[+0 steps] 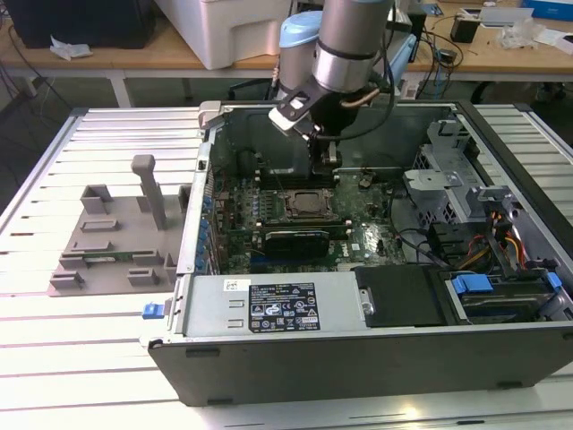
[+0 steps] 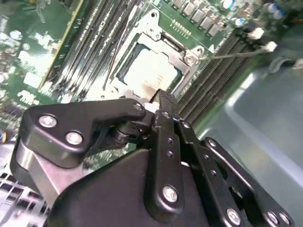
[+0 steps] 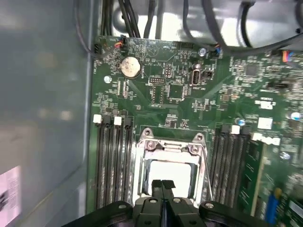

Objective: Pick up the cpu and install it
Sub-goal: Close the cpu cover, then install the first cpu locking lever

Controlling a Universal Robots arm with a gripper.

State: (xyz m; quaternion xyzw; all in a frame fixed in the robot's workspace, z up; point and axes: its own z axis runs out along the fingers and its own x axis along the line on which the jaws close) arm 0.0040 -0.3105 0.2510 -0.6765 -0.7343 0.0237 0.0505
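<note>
A grey plastic tray block (image 1: 112, 242) lies at nine o'clock of the open dark-grey metal computer case (image 1: 358, 376). Inside, the black gripper (image 1: 324, 161) hangs with fingers pressed together, pinching nothing. At its six o'clock, the silvery-white square cpu (image 3: 170, 172) sits in the metal socket frame (image 3: 147, 146).

In the first wrist view, the hand (image 3: 163, 184) covers the near edge of the cpu (image 3: 180, 171) and of the socket frame (image 3: 170, 145) around it. You cannot tell whether the fingertips touch the chip. The hand's body is cut off by the picture's edge. In the second wrist view, the hand hides one side of the socket frame. In both wrist views, the cpu's top shows as a plain pale patch, and you cannot make out any surface detail. In the exterior view, the arm (image 1: 354, 36) is cut off at the top. The computer case (image 1: 358, 367) is cut off at the exterior view's right.
</note>
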